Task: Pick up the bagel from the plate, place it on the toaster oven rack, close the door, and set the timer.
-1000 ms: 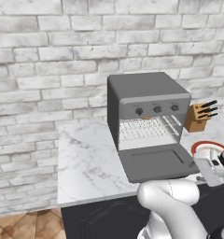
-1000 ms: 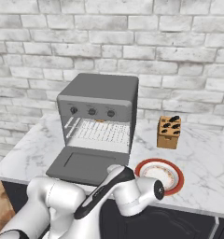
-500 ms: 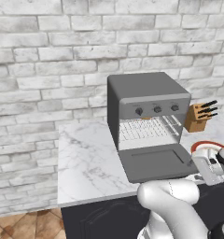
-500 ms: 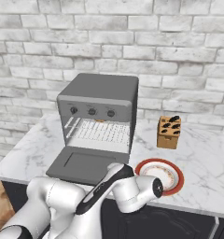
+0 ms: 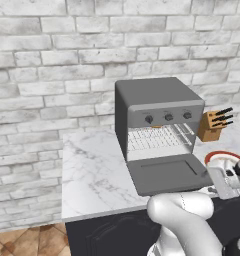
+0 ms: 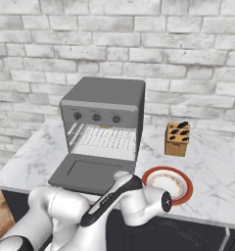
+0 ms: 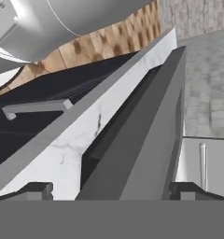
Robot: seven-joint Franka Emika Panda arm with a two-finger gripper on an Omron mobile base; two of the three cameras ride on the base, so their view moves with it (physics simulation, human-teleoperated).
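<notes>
The door [image 7: 146,154] hangs open, its front edge lying between the wide-spread, empty fingers [image 7: 37,190].

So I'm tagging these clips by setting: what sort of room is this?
Most likely a home kitchen, a rendered one: a toaster oven with its door dropped open sits on a marble counter against a pale brick wall, with a knife block and a red-rimmed plate beside it.
</notes>
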